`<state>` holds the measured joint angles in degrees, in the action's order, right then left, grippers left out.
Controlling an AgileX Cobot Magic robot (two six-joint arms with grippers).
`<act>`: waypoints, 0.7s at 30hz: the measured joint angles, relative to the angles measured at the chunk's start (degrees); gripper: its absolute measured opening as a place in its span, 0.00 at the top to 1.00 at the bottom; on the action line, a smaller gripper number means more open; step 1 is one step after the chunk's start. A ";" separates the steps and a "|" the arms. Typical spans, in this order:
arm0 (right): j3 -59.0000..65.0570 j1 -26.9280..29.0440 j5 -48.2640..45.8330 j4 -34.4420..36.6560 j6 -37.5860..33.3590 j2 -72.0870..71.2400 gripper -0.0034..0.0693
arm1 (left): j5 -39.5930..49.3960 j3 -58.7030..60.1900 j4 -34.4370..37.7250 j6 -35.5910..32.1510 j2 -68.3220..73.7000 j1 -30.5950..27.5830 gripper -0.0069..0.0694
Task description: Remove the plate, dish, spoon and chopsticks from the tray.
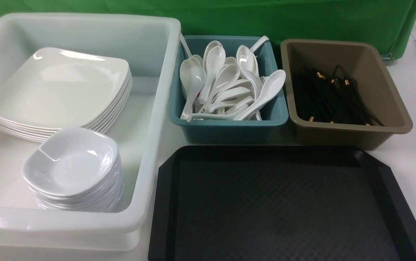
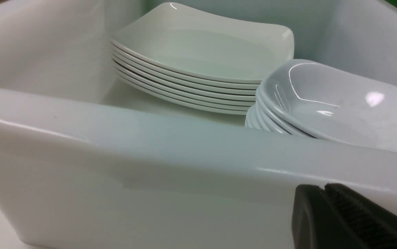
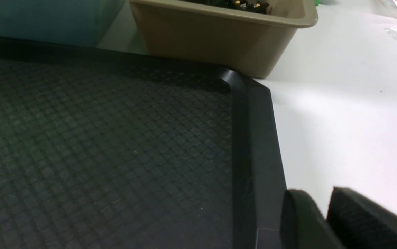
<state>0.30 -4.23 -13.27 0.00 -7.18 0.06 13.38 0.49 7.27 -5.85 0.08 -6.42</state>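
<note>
The black tray point(image 1: 284, 203) lies at the front right with nothing on it; its textured floor point(image 3: 98, 138) fills the right wrist view. A stack of white square plates point(image 1: 59, 87) point(image 2: 202, 52) and a stack of small greyish dishes point(image 1: 72, 163) point(image 2: 340, 103) sit in the white bin. Several white spoons point(image 1: 229, 87) fill the teal bin. Black chopsticks point(image 1: 333, 98) point(image 3: 240, 4) lie in the brown bin. My left gripper point(image 2: 324, 188) is shut and empty, low outside the white bin's near wall. My right gripper point(image 3: 324, 195) hangs by the tray's right rim, slightly open, holding nothing.
The white bin point(image 1: 150, 108) stands left of the tray, its near wall point(image 2: 150, 138) close in front of my left gripper. The teal bin point(image 1: 229, 132) and brown bin point(image 1: 338, 136) stand right behind the tray. White tabletop point(image 3: 350, 121) lies right of the tray.
</note>
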 joint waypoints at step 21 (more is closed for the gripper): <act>0.00 0.00 0.00 0.00 0.00 -0.06 0.67 | 0.00 0.00 0.13 -0.12 0.00 -0.04 0.89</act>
<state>0.30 -4.23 -13.27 0.00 -7.18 0.00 13.38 0.49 7.41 -5.97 0.08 -6.47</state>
